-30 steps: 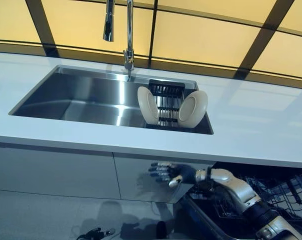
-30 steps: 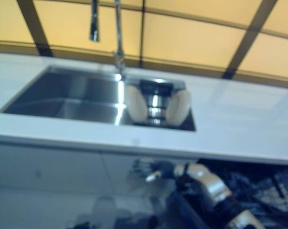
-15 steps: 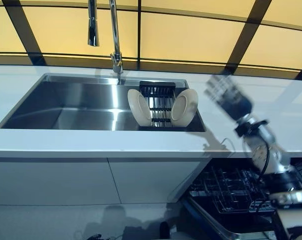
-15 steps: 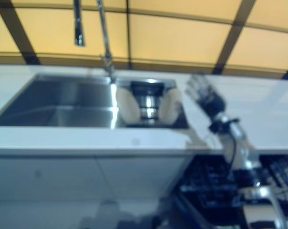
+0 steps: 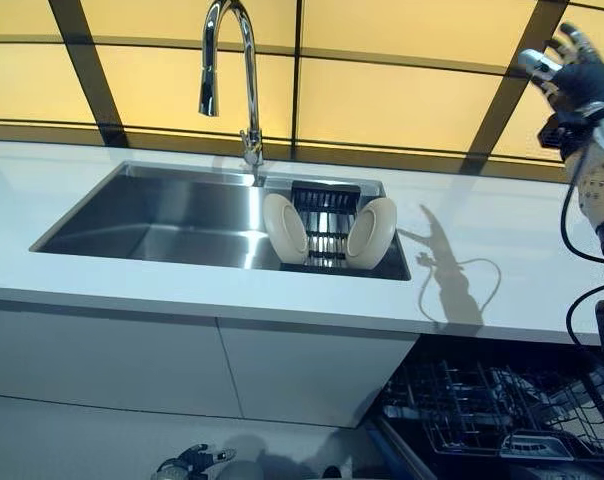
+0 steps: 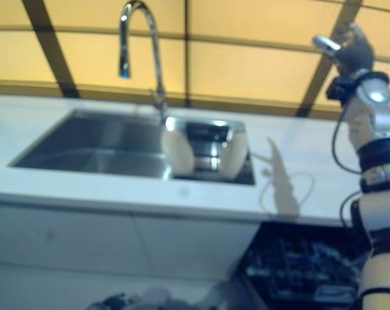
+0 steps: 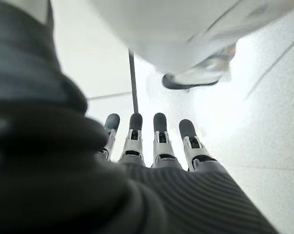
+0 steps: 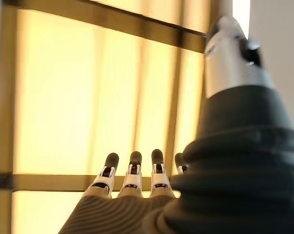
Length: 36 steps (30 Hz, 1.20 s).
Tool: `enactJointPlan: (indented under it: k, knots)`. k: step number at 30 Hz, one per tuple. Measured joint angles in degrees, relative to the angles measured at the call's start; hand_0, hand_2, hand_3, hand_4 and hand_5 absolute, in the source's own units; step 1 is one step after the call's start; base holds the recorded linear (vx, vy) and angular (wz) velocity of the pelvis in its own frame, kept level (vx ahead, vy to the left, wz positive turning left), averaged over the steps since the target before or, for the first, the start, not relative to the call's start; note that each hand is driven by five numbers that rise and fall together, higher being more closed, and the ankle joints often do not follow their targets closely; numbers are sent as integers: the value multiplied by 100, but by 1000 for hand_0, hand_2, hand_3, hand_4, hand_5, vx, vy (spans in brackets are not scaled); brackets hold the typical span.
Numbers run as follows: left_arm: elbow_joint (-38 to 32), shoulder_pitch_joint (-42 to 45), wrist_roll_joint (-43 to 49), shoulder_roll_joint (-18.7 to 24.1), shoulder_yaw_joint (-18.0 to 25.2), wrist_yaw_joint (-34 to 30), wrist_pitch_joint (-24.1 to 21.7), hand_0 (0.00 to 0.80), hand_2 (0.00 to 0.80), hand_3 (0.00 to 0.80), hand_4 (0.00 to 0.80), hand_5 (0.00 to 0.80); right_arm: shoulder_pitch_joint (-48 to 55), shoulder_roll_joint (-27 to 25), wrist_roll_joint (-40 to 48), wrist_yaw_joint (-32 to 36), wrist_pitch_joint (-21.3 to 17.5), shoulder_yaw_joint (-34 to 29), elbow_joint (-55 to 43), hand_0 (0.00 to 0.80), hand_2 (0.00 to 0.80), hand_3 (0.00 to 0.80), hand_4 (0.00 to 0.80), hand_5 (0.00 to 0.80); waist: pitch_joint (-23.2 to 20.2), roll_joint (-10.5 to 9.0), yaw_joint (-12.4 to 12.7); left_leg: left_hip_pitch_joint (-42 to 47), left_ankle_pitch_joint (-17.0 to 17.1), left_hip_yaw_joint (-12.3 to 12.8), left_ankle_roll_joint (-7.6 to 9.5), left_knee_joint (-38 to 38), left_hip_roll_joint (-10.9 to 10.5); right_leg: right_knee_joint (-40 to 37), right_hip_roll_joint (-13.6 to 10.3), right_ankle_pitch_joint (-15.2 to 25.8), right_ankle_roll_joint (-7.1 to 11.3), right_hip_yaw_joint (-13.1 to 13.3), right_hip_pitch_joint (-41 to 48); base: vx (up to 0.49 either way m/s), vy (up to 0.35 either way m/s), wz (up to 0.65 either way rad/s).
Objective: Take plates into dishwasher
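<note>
Cream-coloured plates stand on edge in a dark rack (image 5: 326, 222) at the right end of the steel sink (image 5: 162, 215), the left plate (image 5: 284, 228) and the right plate (image 5: 371, 232) leaning against opposite sides of the rack, apart from each other. The sink is sunk into the white table (image 5: 502, 270), and a curved chrome tap (image 5: 229, 70) rises at its 12 o'clock edge, just beside the rack's far corner. At 5 o'clock from the sink, below the table edge, the dishwasher (image 5: 492, 410) is open with its wire basket drawn out. The right hand (image 5: 572, 72) is raised high at 2 o'clock from the plates, well apart from them, in front of the yellow window panels (image 5: 392, 100); its fingers are straight and spread and it holds nothing. The left hand (image 5: 194, 460) hangs low at 7 o'clock near the floor (image 5: 82, 440), fingers straight and relaxed in its wrist view, empty
</note>
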Motion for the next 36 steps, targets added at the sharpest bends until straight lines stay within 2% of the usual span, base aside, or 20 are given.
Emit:
enactJointPlan:
  k: [1, 2, 3, 4, 7, 10, 11, 14, 17, 27, 31, 36]
  knots:
    - [-66, 23, -88, -43, -17, 16, -5, 0, 0, 0, 0, 0, -2, -81, -61, 34, 49, -83, -6, 0, 0, 0, 0, 0, -29, 269, -12, 75, 342, -110, -131, -274, 213, 501, 194, -47, -57, -58, -114, 152, 101, 2]
    - [-267, 68, -162, 127, -8, 51, -14, 0, 0, 0, 0, 0, 130, -59, -168, 110, 195, -103, 2, 0, 0, 0, 0, 0, -52, 52, -85, 150, 631, -32, -120, -500, 87, 830, 8, -315, -206, 14, -107, 112, 49, -2]
    - [-269, 110, -223, 195, 8, 79, -5, 0, 0, 0, 0, 0, 183, -53, -258, 274, 345, -97, 12, 0, 0, 0, 0, 0, -120, -95, -107, 325, 682, -17, -123, -837, 6, 781, -127, -347, -165, -99, -145, 100, 24, 1]
    - [-259, 117, -249, 198, 8, 85, 2, 0, 0, 0, 0, 0, 176, -73, -284, 332, 382, -97, 14, 0, 0, 0, 0, 0, -138, -113, -118, 374, 723, -9, -123, -946, -8, 739, -159, -347, -162, -149, -145, 47, -8, 1]
    - [-226, 206, -334, 219, -23, 77, 3, 0, 0, 0, 0, 0, 124, -120, -430, 668, 499, -90, 84, 0, 0, 0, 0, 0, -223, -144, -79, 481, 1145, 52, -93, -1346, 27, 497, -172, -276, -106, -273, -170, -10, -21, -12]
    - [-219, 233, -365, 239, -25, 45, -12, 0, 0, 0, 0, 0, 39, -116, -645, 910, 665, -62, 320, 0, 0, 0, 0, 0, -301, -247, 11, 469, 1215, 113, -87, -1544, 29, 238, -197, -140, -92, -393, -146, -45, -54, -7]
    - [-213, 238, -365, 229, -28, 14, -21, 0, 0, 0, 0, 0, -29, -87, -698, 1021, 703, 6, 460, 0, 0, 0, 0, 0, -320, -277, 24, 463, 1250, 90, -98, -1617, 13, 24, -193, -5, -86, -444, -53, -34, -62, 8]
    - [-215, 253, -362, 224, -20, 4, -84, 0, 0, 0, 0, 0, -33, -82, -886, 1144, 753, 30, 508, 0, 0, 0, 0, 0, -324, -282, 50, 465, 1263, 29, -100, -1718, -7, -208, -184, 65, -80, -550, 46, -3, -76, 16]
    - [-220, 239, -361, 237, -19, 4, -136, 0, 0, 0, 0, 0, -43, -74, -1065, 1136, 797, 171, 509, 0, 0, 0, 0, 0, -324, -280, 179, 506, 1255, 36, -112, -1780, 9, -209, -163, 57, -74, -550, 57, 40, -53, 0]
    - [-215, 392, -353, 268, -21, -42, -131, 0, 0, 0, 0, 0, -223, -5, -1376, 1043, 935, 218, 662, 0, 0, 0, 0, 0, -282, -314, 187, 536, 1231, 35, -133, -1787, 38, -229, -154, -20, -78, -546, 86, 6, -9, 0]
    - [-218, 494, -351, 269, -25, -48, -134, 0, 0, 0, 0, 0, -225, 17, -1366, 730, 930, 216, 635, 0, 0, 0, 0, 0, -275, -328, 184, 432, 1243, 39, -137, -1783, 40, -229, -153, 2, -63, -549, -20, -35, -22, -1]
    - [-219, 484, -350, 277, -22, -49, -144, 0, 0, 0, 0, 0, -222, 75, -1223, 793, 1238, 209, 642, 0, 0, 0, 0, 0, -249, -324, 183, 365, 1269, 31, -141, -1783, 25, -215, -158, 35, -84, -556, -74, -7, -4, 0]
